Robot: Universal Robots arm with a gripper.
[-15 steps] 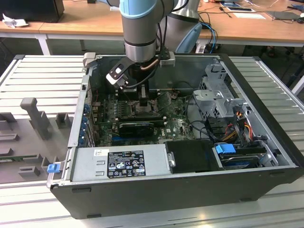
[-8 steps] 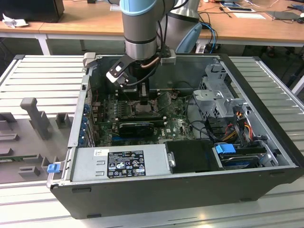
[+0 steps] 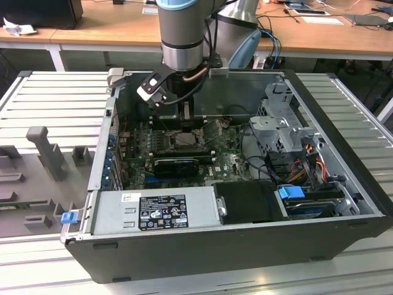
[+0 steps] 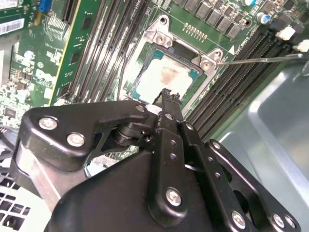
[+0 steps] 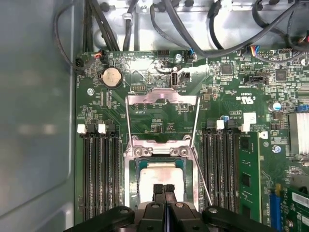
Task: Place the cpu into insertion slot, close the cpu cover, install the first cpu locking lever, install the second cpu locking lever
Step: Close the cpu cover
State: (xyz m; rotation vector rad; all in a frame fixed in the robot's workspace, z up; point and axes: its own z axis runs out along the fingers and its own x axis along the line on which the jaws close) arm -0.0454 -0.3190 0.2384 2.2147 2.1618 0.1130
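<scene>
Two black fingertips [image 5: 158, 191] of the gripper [image 5: 164, 189] are pressed tight together, and we see nothing held between them. In both wrist views they hang just over the near edge of the cpu [image 5: 161, 175].

The cpu lies flat inside the insertion slot [image 5: 129, 174], with its dull silver face up. We think the cpu is light, thin and stiff. We also think it is easy to hurt, so it should be held only by its side edges and never pushed hard on the face. It looks well seated, but we cannot tell if the fingertips touch it.

Just past the slot, the cpu cover [image 5: 161, 100] is swung open and away from the cpu. It looks like thin, stiff metal on a hinge. We think the far bar of the frame is the best place to push or pull it.

A thin wire lever [image 5: 202, 176] sticks out beside the slot, not locked down.

Further out, long black memory slots [image 5: 100, 174] run on both sides, all on the green board [image 5: 145, 72].
</scene>
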